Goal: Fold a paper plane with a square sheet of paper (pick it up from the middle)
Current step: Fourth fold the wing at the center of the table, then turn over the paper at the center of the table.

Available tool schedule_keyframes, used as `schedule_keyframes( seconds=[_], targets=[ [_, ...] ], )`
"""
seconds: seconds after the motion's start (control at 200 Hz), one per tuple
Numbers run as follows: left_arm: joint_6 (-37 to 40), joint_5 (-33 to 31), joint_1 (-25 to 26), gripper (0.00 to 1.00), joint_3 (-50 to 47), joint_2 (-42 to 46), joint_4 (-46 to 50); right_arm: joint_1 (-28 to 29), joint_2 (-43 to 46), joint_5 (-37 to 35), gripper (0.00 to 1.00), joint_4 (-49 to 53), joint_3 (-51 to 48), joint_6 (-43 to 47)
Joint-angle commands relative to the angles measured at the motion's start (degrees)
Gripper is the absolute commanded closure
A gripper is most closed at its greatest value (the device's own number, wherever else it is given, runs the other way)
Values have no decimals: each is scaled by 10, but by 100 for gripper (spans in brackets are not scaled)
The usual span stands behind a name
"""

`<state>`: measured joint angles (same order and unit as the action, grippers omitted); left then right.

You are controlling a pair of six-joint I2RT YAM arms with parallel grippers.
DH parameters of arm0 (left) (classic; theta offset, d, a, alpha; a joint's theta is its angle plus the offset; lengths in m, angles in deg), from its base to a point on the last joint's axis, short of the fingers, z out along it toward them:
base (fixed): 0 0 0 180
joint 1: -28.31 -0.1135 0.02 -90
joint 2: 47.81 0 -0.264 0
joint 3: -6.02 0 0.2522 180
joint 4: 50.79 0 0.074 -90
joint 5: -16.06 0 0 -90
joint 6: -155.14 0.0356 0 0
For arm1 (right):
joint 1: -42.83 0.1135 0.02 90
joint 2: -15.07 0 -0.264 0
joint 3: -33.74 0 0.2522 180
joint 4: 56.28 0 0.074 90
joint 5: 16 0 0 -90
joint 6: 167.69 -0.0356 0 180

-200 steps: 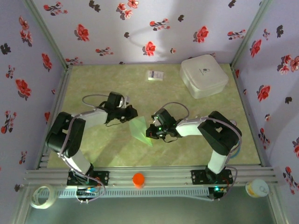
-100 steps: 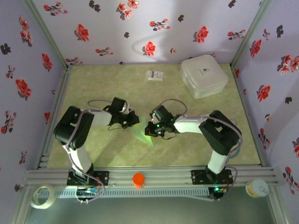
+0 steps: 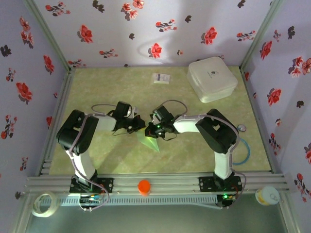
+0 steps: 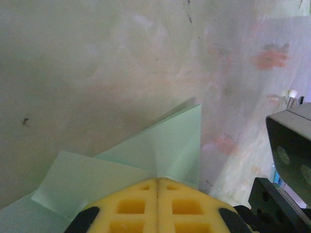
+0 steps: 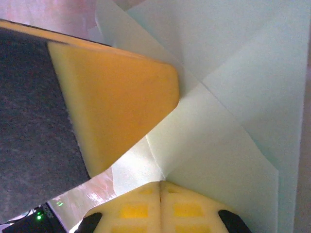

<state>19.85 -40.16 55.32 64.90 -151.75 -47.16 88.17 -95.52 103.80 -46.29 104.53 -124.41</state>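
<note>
**Left gripper** (image 3: 137, 124): set low over the green table (image 3: 97, 155), left of centre. Its wrist camera shows the two yellow pads (image 4: 136, 196) pressed together along their seam. A crease of the sheet of paper (image 4: 167, 141) runs into that seam, so the jaws appear to be pinching the paper at a fold.

**Sheet of paper:** pale green and already partly folded, with layered flaps and diagonal creases. It sits between the two grippers and runs toward the near edge as a pointed shape. Whether the tip rests on the table or hangs just above it cannot be determined.

**Right gripper** (image 3: 152, 130): just beside the left one and facing it. Its own pads (image 5: 141, 204) are likewise closed on a crease of the paper.

**Background:** to the right and at the back, a small white card (image 3: 161, 78) and a white box (image 3: 212, 78) stand well apart from the work.

**Step in hand, as judged:** an intermediate fold, held by both grippers. The plane is not finished.

**Next move, as judged:** one gripper should hold the crease while the other lets go and takes a fresh flap. Thin paper pulled from both sides may tear or slip.
</note>
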Motion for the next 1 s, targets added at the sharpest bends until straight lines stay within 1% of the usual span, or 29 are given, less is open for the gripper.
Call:
schedule_keyframes(
  seconds=[0.0, 0.315, 0.41, 0.505, 0.615, 0.645, 0.69, 0.735, 0.82, 0.905, 0.995],
  targets=[
    [-3, -23, -4, 98, -24, -24, 33, 3, 1, 10, 97, -12, -51, -15],
    [-8, -31, -15, 98, -35, -23, 31, 14, 108, 17, 95, -24, -161, -19],
    [-13, -33, -15, 98, -39, -23, 26, 21, 132, 22, 94, -1, -179, -9],
    [-20, -33, -15, 98, -46, -20, 18, 28, 171, -2, 93, 26, -199, -13],
    [-35, -32, -15, 98, -57, -7, 5, 27, 243, -45, 86, 42, -222, -38],
    [-42, -33, -15, 98, -60, -3, 1, 27, 259, -53, 82, 45, -226, -49],
    [-52, -33, -15, 98, -65, 5, -4, 26, 274, -55, 73, 42, -229, -63],
    [-61, -34, -15, 98, -69, 10, -11, 26, 281, -50, 70, 35, -233, -82],
    [-71, -37, -15, 98, -76, 22, -20, 27, 278, -37, 68, 26, -233, -110],
    [-78, -41, -15, 98, -82, 30, -20, 27, 271, -53, 66, 21, -240, -137],
    [-79, -45, -15, 98, -86, 33, -20, 27, 259, -51, 65, -1, -250, -153]
  ],
)
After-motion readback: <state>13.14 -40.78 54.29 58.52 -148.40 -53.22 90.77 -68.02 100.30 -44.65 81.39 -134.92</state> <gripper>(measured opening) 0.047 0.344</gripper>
